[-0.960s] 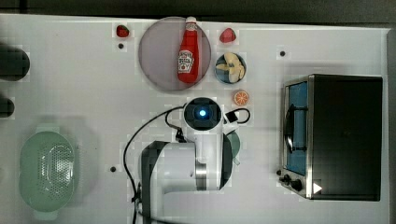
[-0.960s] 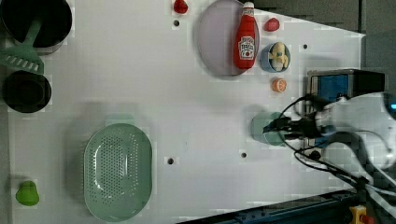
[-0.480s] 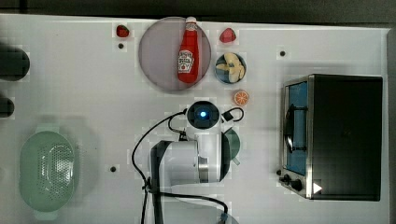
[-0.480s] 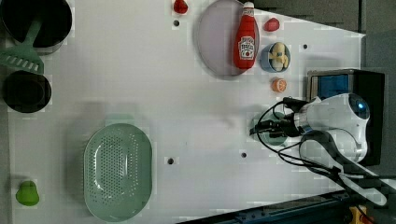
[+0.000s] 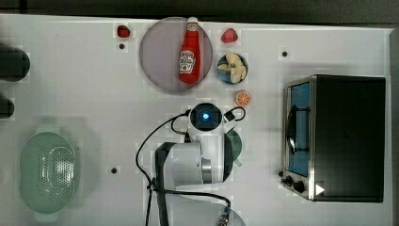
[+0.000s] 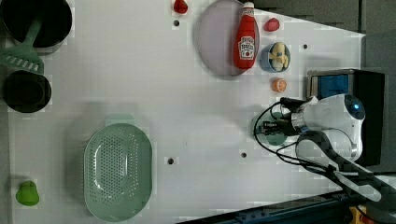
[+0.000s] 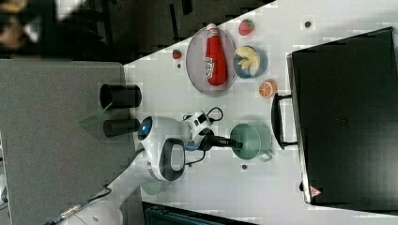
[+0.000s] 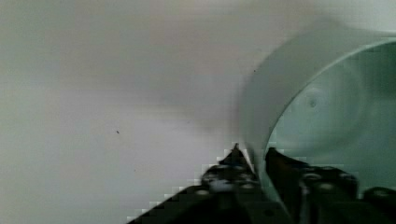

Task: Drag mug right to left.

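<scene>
Pinching mug [image 7: 251, 140] rim for the drag

Gripper [image 8: 256, 161] fingers clamped on the thin wall, one inside, one outside; best pulled low and level toward the colander [image 5: 46, 176] to avoid tipping. Smooth round muted-green mug with stubby handle, on slick white table [image 5: 84, 94], near the oven [image 5: 339, 136]

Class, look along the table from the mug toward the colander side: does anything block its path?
Nothing visible does. The table between the mug and the colander is bare apart from small holes; the gripper pinches the mug's wall.
</scene>
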